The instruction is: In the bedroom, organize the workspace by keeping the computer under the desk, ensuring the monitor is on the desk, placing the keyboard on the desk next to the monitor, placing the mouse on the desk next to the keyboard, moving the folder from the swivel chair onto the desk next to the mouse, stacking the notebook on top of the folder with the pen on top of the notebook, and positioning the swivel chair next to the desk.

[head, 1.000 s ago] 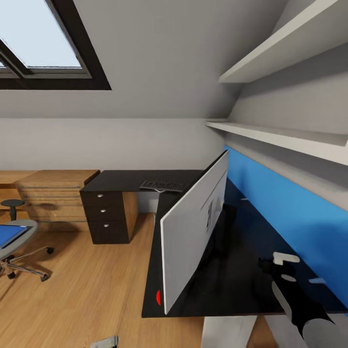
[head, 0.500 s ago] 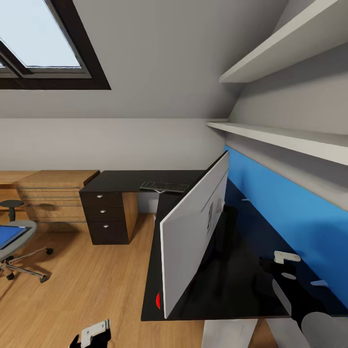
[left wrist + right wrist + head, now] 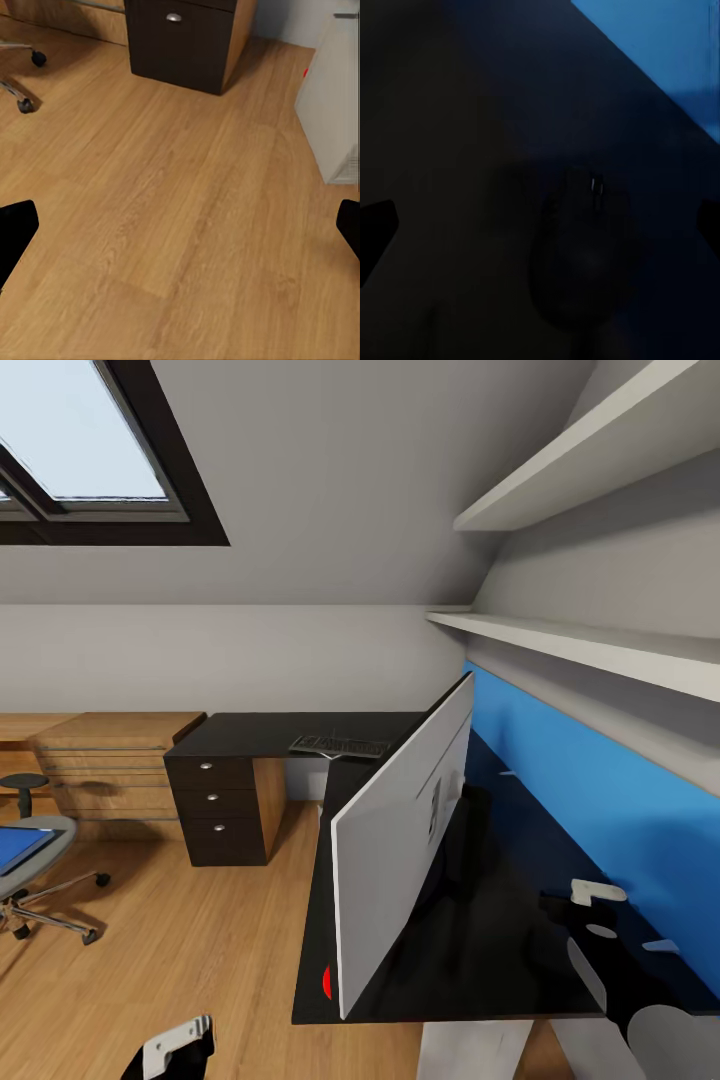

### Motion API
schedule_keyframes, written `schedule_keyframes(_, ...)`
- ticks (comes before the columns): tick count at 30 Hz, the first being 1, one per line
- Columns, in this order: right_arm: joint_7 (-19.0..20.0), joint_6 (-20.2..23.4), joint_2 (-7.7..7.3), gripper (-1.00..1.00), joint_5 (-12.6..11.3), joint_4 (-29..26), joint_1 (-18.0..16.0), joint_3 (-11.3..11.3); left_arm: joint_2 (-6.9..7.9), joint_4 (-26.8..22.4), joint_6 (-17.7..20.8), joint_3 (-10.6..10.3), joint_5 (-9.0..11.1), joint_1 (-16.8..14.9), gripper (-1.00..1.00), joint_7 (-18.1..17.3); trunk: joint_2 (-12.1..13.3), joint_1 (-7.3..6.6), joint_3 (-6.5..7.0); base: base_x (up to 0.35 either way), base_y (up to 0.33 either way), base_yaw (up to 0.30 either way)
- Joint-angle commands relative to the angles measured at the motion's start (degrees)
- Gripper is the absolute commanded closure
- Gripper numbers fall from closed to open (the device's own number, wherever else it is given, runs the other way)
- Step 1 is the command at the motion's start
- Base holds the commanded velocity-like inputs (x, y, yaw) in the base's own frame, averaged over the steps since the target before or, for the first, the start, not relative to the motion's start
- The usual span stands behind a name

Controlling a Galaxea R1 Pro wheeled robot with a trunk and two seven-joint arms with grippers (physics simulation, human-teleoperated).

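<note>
Right hand (image 3: 590,920) hangs over the near end of the black bench (image 3: 500,960), behind the monitor (image 3: 400,840) and close to the blue back panel (image 3: 590,790). Against half a second ago it has drifted slightly toward that panel; the head camera has held its place. Right wrist view: the mouse (image 3: 585,262) lies on the bench straight ahead between the two dark fingertips, which sit at opposite edges of the picture. Hand spread wide, nothing held, not touching the mouse yet.

Left hand (image 3: 170,1045) is low over the wood floor (image 3: 180,210), a touch further left in the picture than half a second ago. Fingertips at the far edges of its wrist view, so wide and empty.

Keyboard (image 3: 338,745) rests on the far wing of the bench, well apart from the mouse, beyond the monitor's far edge. Blue folder (image 3: 18,845) lies on the seat of the swivel chair (image 3: 35,870), out on the floor and well apart from the bench. Drawer unit (image 3: 215,805) stands under the far wing.

Reading: the right hand is lining up on the mouse, probably to carry it over beside the keyboard. Grasp not begun. Folder and chair untouched. Notebook, pen: not located.
</note>
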Motion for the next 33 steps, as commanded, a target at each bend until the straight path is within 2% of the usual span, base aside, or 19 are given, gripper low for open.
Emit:
schedule_keyframes(1, -0.2, 0.3, -0.15, -1.00, -0.6, -0.1, 0.0, 0.1, 0.39, -0.7, -0.4, -0.4, 0.9, 0.2, -1.00, 0.4, 0.0, 0.00, -0.06, 0.000, 0.000, 0.000)
schedule_keyframes(7, -0.2, 0.3, -1.04, -1.00, -0.9, -0.1, 0.0, 0.1, 2.19, -4.7, 0.8, -0.4, 3.6, 2.1, -1.00, 0.3, 0.0, 0.00, -0.06, 0.000, 0.000, 0.000)
schedule_keyframes(12, 0.0, 0.3, -1.52, -1.00, -0.9, 2.3, -1.2, 0.1, 3.21, -6.3, 1.3, -0.4, 4.2, 2.5, -1.00, 0.3, 0.0, 0.00, -0.06, 0.000, 0.000, 0.000)
schedule_keyframes(19, 1.4, 0.3, -2.21, -1.00, -1.0, 5.6, -2.8, 0.1, 3.60, -8.2, 1.3, -0.4, 4.3, 3.6, -1.00, 0.3, 0.0, 0.00, -0.06, 0.000, 0.000, 0.000)
schedule_keyframes(33, 2.2, 0.4, -2.32, -1.00, -1.0, 6.4, -3.3, 0.0, 3.67, -8.8, 1.4, -0.4, 4.3, 4.4, -1.00, 0.3, 0.0, 0.00, -0.06, 0.000, 0.000, 0.000)
